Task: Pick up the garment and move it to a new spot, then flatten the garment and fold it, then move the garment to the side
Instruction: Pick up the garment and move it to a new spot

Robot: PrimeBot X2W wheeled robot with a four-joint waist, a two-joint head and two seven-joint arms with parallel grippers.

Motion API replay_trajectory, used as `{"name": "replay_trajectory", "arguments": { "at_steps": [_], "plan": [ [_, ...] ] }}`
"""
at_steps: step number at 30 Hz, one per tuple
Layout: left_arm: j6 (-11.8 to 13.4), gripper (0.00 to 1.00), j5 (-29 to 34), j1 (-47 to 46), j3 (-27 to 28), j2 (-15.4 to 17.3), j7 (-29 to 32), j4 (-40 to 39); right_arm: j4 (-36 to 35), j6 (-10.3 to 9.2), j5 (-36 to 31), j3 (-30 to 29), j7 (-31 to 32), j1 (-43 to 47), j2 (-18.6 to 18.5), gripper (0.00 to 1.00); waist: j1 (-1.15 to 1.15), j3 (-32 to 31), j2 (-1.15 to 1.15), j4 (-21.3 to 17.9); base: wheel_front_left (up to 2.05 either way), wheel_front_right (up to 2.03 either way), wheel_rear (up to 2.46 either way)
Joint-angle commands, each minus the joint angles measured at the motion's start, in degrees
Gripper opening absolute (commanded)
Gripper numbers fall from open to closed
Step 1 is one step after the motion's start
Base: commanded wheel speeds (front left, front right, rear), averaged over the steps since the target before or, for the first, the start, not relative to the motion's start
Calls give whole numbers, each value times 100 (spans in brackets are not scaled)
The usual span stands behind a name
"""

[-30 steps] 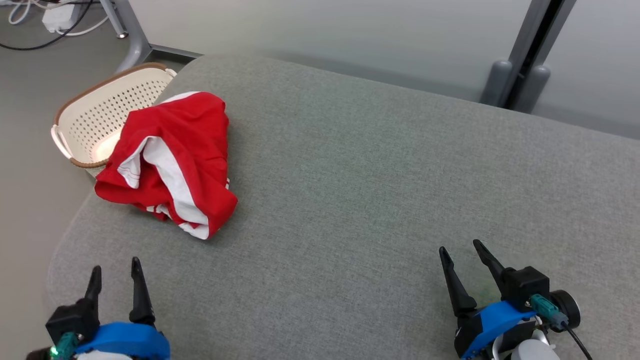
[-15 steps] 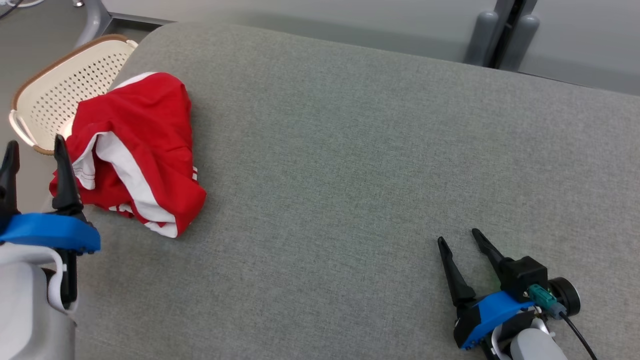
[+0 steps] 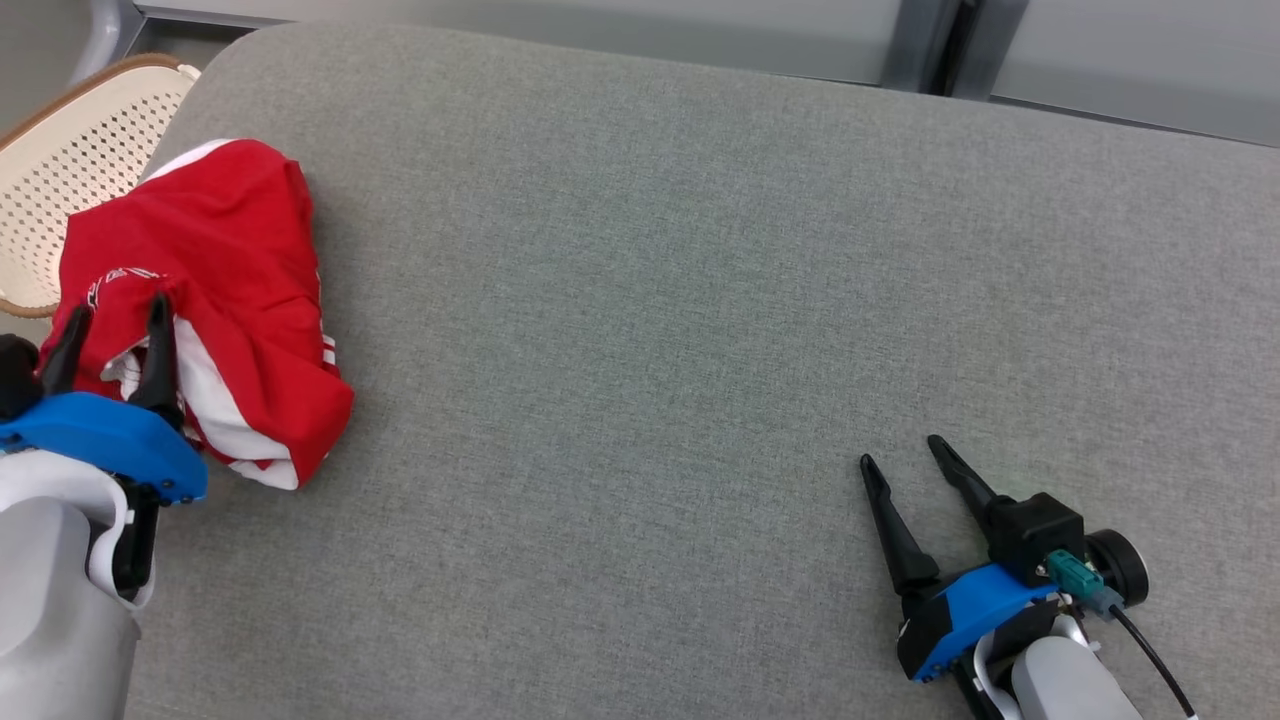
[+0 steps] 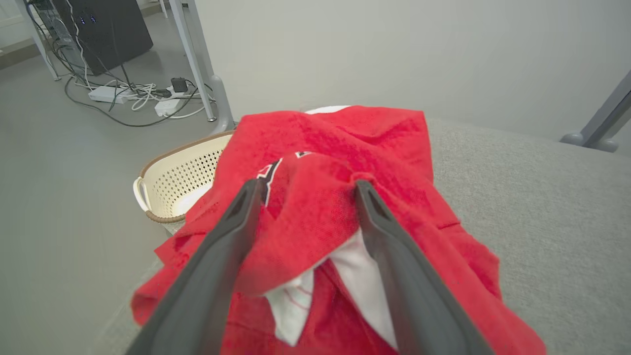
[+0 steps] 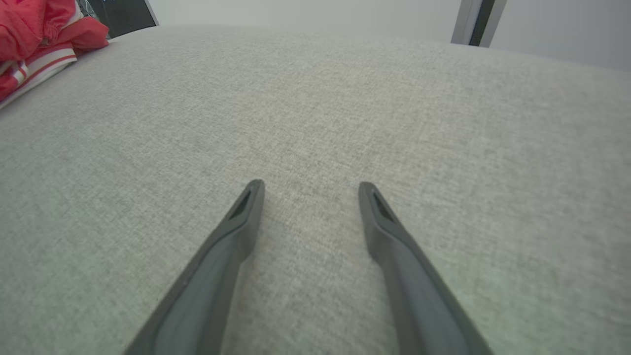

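Head view: grey tabletop [image 3: 640, 300], red garment [image 3: 230, 250] bunched at its left edge by basket [image 3: 70, 150]. My left hand [image 3: 119, 308] open, astride a fold; right hand [image 3: 900, 452] open, idle. Risk: thin pinch, so garment slips off edge.

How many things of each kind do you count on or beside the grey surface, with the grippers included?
garment: 1
basket: 1
grippers: 2 (left gripper, right gripper)
Total: 4
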Motion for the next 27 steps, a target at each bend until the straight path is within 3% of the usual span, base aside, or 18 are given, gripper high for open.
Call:
{"name": "replay_trajectory", "arguments": {
  "at_steps": [1, 2, 3, 4, 5, 11, 16, 22, 27],
  "plan": [
    [-7, 100, -98, -110, -95, 26, 72, 131, 98, -2, 0, -10, 7, 18, -83, 100, 0, 2, 0, -18, 0, 0, 0],
    [-7, 100, -173, -131, -168, 26, 114, 232, 106, -2, 3, -2, 7, 12, -83, 100, 0, 1, 0, -32, 0, 0, 0],
    [-7, 91, -250, -157, -224, 49, 143, 340, 113, -2, 2, 9, 7, 13, -81, 100, 0, -7, 0, -48, 0, 0, 0],
    [-7, 25, -298, -177, -284, 67, 137, 415, 125, -2, 6, 19, 7, 13, -78, 100, 0, -19, 0, -60, 0, 0, 0],
    [-7, 0, -359, -193, -331, 84, 102, 489, 137, -2, 9, 26, 8, 13, -71, 100, 0, -38, 0, -71, 0, 0, 0],
    [-7, 0, -377, -415, -511, 241, -269, 504, 145, -2, 86, 39, 4, 76, -4, 100, 0, -269, 0, -121, 0, 0, 0],
    [-7, 0, -36, -761, -395, 389, -386, -280, 145, -1, 174, 56, 3, 170, 43, 100, 0, -518, 0, -236, 0, 0, 0],
    [-7, 0, 418, -667, -294, 143, -386, -1785, 98, -1, 287, 110, 2, 284, 70, 100, 0, -806, 0, -641, 0, 0, 0],
    [-7, 0, 447, -595, -619, -114, -387, -2391, 72, -1, 358, 124, 2, 370, 77, 100, 0, -921, 0, -1032, 0, 0, 0]
  ]
}}
